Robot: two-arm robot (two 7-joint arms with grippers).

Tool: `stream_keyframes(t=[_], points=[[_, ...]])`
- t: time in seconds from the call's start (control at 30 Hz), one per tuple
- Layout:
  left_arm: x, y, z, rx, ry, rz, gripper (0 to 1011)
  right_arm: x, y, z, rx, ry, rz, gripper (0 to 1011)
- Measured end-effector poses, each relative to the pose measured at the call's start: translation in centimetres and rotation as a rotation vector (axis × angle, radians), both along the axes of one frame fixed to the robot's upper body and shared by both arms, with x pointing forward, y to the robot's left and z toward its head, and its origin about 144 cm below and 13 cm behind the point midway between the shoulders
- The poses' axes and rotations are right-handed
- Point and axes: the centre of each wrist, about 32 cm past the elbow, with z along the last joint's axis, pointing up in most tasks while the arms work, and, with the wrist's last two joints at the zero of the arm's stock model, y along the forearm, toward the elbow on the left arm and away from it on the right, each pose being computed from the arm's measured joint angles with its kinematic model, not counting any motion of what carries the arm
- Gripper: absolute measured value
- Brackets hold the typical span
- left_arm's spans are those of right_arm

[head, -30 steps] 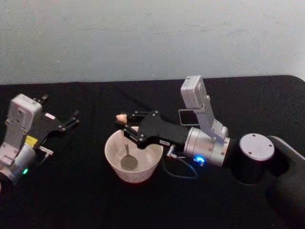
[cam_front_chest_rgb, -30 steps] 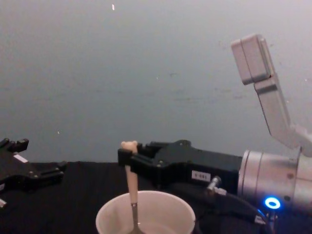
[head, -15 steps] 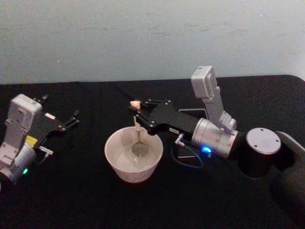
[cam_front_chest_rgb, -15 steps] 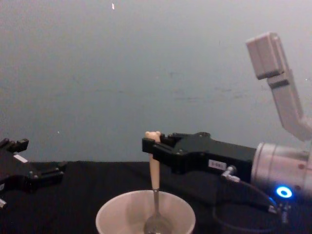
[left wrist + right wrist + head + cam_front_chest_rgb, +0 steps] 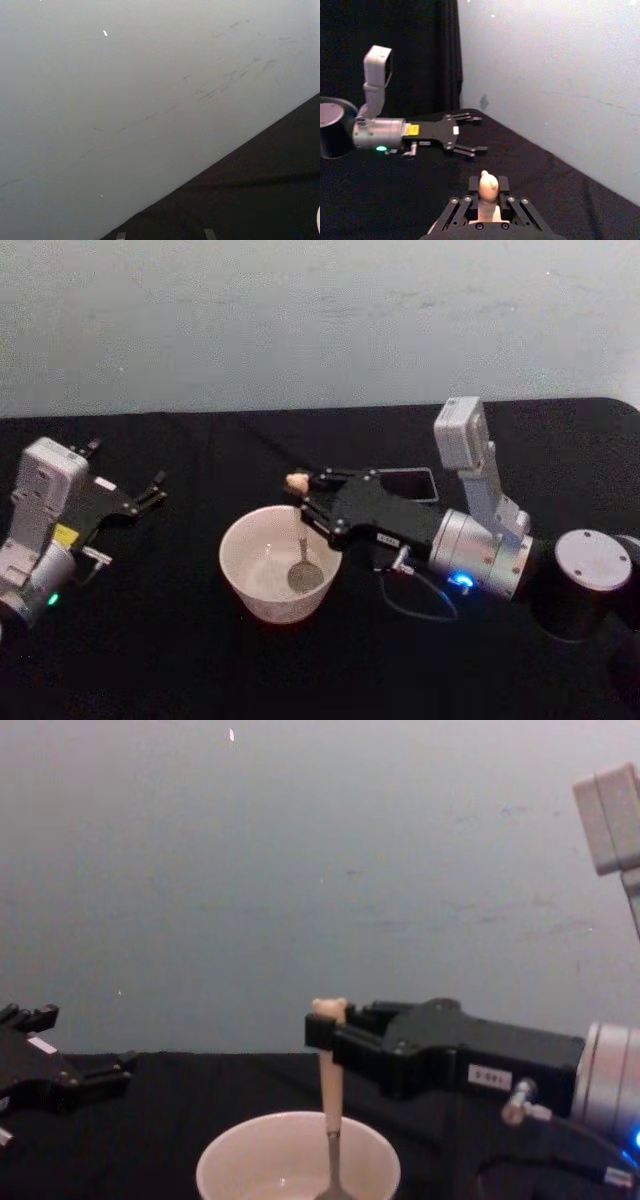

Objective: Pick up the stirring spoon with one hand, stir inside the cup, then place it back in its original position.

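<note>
**Spoon in cup, held at upper handle: handling assessment**

Head view: we find the right end effector (image 5: 305, 496) closed on the stirring spoon (image 5: 303, 558), which hangs upright with its metal bowl low inside the cup (image 5: 232, 540), right of centre. The cup stands on the desk (image 5: 150, 640); a dark square holder (image 5: 432, 480) lies behind the arm. The left end effector (image 5: 152, 492) sits parked at the left.

Left wrist view: wall and a strip of desk.

Right wrist view: the fingers clamp the beige handle just under the bear head (image 5: 488, 186). The left end effector's fingers stand spread.

Chest view: the thin neck dips below the rim.

We judge the spoon light and stiff, its metal neck slick. The handle is the sound hold, with the head as a stop. The cup looks light and may slide if its wall is pushed.
</note>
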Motion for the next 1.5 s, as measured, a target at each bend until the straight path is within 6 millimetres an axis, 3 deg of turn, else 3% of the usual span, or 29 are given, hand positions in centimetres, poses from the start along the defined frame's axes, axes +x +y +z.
stream_keyframes(t=[0.47, 0.9, 1.2, 1.5], points=[[0.0, 0.0, 0.0, 0.000, 0.000, 0.000, 1001, 0.0, 2.0, -0.5, -0.026, 0.006, 0.046, 227], [0.0, 0.0, 0.0, 0.000, 0.000, 0.000, 1001, 2.3, 3.3, -0.5, -0.055, -0.015, 0.011, 227], [0.0, 0.0, 0.0, 0.000, 0.000, 0.000, 1001, 3.2, 2.3, -0.6, -0.058, -0.022, -0.061, 227], [0.0, 0.0, 0.0, 0.000, 0.000, 0.000, 1001, 1.7, 0.7, 0.0, -0.038, -0.025, -0.074, 227]])
